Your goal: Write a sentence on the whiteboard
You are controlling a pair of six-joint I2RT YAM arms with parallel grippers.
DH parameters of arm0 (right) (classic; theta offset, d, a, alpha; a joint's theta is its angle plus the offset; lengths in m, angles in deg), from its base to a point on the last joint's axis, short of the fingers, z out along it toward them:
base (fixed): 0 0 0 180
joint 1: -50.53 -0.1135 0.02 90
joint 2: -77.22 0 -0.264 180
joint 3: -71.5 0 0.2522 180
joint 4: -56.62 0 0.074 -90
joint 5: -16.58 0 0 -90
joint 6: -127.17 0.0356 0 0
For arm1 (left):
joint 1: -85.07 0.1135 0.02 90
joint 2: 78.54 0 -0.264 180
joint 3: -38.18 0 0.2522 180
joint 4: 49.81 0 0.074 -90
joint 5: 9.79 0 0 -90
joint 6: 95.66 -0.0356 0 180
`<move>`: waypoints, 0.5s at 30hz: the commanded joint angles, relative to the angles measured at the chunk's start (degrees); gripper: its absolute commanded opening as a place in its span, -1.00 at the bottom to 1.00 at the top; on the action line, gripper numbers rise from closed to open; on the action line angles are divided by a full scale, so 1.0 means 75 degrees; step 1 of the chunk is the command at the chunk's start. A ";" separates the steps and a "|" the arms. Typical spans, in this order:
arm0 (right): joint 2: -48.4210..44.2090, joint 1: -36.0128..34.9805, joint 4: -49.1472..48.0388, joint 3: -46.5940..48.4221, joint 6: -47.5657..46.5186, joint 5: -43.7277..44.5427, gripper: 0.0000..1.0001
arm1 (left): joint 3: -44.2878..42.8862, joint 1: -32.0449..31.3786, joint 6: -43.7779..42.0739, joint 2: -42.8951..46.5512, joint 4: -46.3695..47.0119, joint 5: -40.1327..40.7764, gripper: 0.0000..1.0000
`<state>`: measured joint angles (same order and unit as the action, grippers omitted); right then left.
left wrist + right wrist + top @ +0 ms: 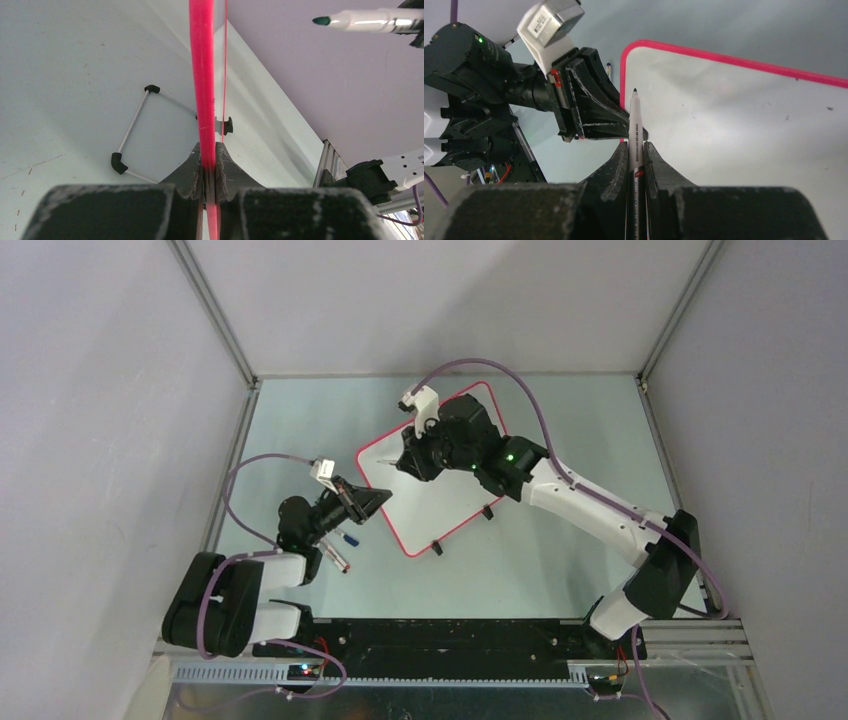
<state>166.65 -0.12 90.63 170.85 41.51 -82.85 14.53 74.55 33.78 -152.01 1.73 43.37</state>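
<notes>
Since no ink shows on the whiteboard, I read this as the step just ahead of the first stroke: marker positioned, writing not started. Whiteboard sits mid-worktop, skewed, one corner toward the left arm.

Left claw is clenched on that corner's red rim. The left wrist view shows the rim pinched between the fingers, so it's acting as a brace.

Right claw is clenched on the marker, cap off, barrel running out between the fingers. The tip points at the same corner area, near the left claw. From the left wrist view the tip looks clear of the surface; no view confirms contact.

Next move, as I judge it: bring the tip down onto the white face, inboard of the rim, with light pressure, then drag along the long side. Needs:
- start point away from the left claw; the two are close, collision risk
- tip angle that marks rather than skids
- firm left grip, else the board slides or pivots under the stroke
- room for a whole sentence, so begin near the edge, small letters

Loose pen lies on the worktop by the left arm, not in play.
</notes>
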 commanded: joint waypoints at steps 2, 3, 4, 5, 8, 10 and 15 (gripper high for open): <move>0.0346 -0.0220 0.0026 0.0795 -0.0134 0.0246 -1.00 | -0.0182 0.0026 -0.0603 -0.0201 -0.0020 0.0122 -0.93; 0.0398 -0.0272 0.0052 0.0904 -0.0157 0.0319 -1.00 | -0.0188 0.0029 -0.0599 -0.0207 -0.0010 0.0117 -0.93; 0.0491 -0.0298 0.0094 0.0952 -0.0163 0.0361 -1.00 | -0.0183 0.0031 -0.0587 -0.0210 -0.0002 0.0112 -0.93; 0.0524 -0.0353 0.0109 0.1026 -0.0173 0.0441 -1.00 | -0.0188 0.0023 -0.0579 -0.0211 -0.0001 0.0114 -0.93; 0.0650 -0.0443 0.0118 0.1148 -0.0202 0.0605 -1.00 | -0.0201 0.0021 -0.0546 -0.0284 0.0019 0.0117 -0.93; 0.0703 -0.0499 0.0157 0.1202 -0.0208 0.0717 -1.00 | -0.0222 0.0020 -0.0479 -0.0367 0.0095 0.0077 -0.93; 0.0699 -0.0523 0.0072 0.1072 -0.0215 0.0885 -1.00 | -0.0224 0.0020 -0.0362 -0.0485 0.0280 0.0023 -0.93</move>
<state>171.83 -3.73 92.48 176.92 40.96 -78.39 14.09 74.55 34.68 -154.46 4.17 42.84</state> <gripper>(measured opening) 0.163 0.100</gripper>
